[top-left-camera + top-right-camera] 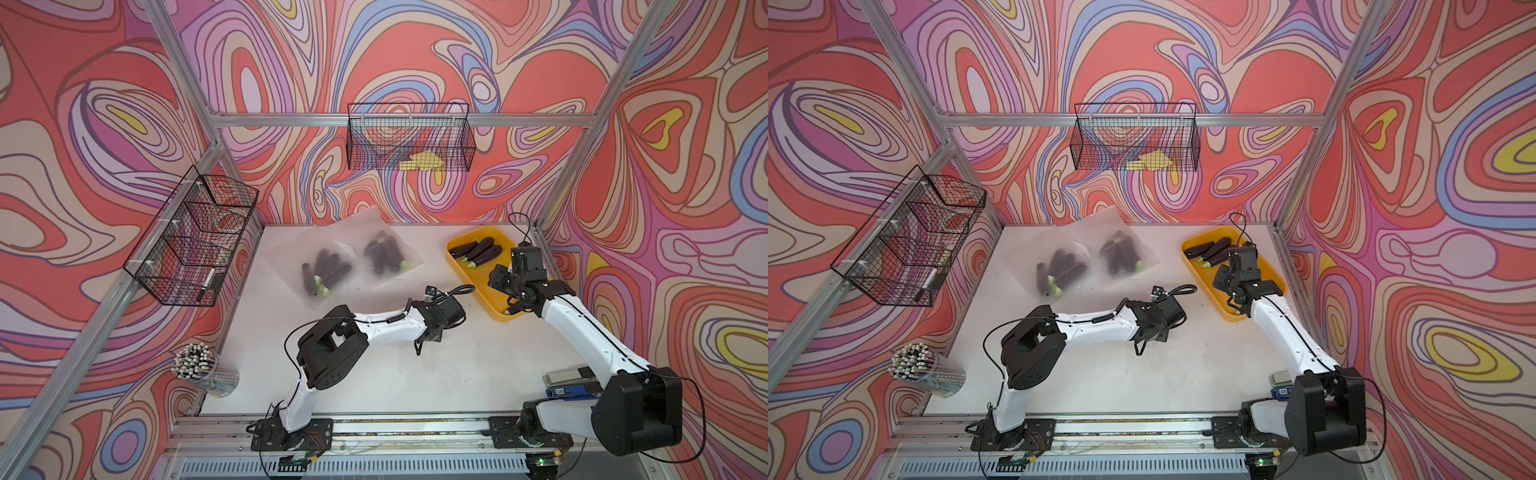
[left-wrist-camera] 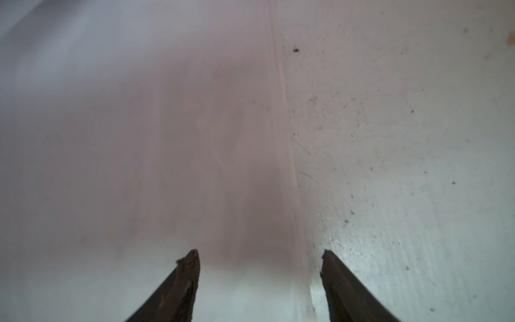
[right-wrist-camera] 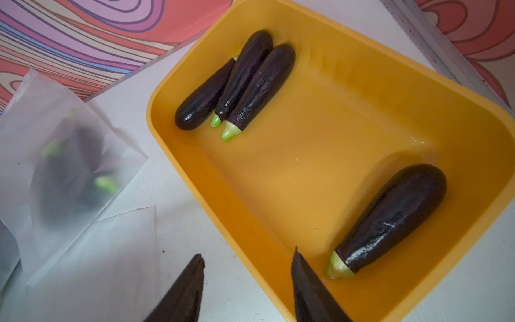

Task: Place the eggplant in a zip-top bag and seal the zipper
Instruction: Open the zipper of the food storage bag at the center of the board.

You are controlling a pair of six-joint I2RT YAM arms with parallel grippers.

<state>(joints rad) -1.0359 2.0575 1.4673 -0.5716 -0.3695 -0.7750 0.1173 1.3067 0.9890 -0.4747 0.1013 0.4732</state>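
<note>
Nearest the base, the left tool [image 2: 259, 252] hangs low over an empty zip-top bag [image 2: 167, 139] lying flat on the desk [image 1: 415, 382], its jaws apart and holding nothing. A long strip along the bag's edge runs up between the fingertips, though whether it is the zipper or a side seam cannot be told. The film is thin and lies flat, so a pinch here may catch both layers and leave the mouth shut, or slide off and drag the bag across the desk. Further out, the right tool [image 3: 248, 253] hovers over the near rim of the yellow tray [image 3: 334, 125], its jaws also apart and empty. One fingertip is over the tray and one over the desk. The lone eggplant [image 3: 390, 220], the likeliest pick, lies loose on the tray floor just beside that tool, its green stem end towards the tool. A straight descent from here would strike the rim and could tip or shove the tray. The eggplant's skin looks glossy and its body tapers, so a grip near the stem may squirt it free. At the tray's far end, three more eggplants [image 3: 239, 83] lie touching one another, and a grab there could catch two of them. Beyond, two filled bags [image 1: 324, 270] [image 1: 386, 253] rest on the desk, and one of them overlaps a corner of the empty bag in the right wrist view, so a tug could pull it along.
</note>
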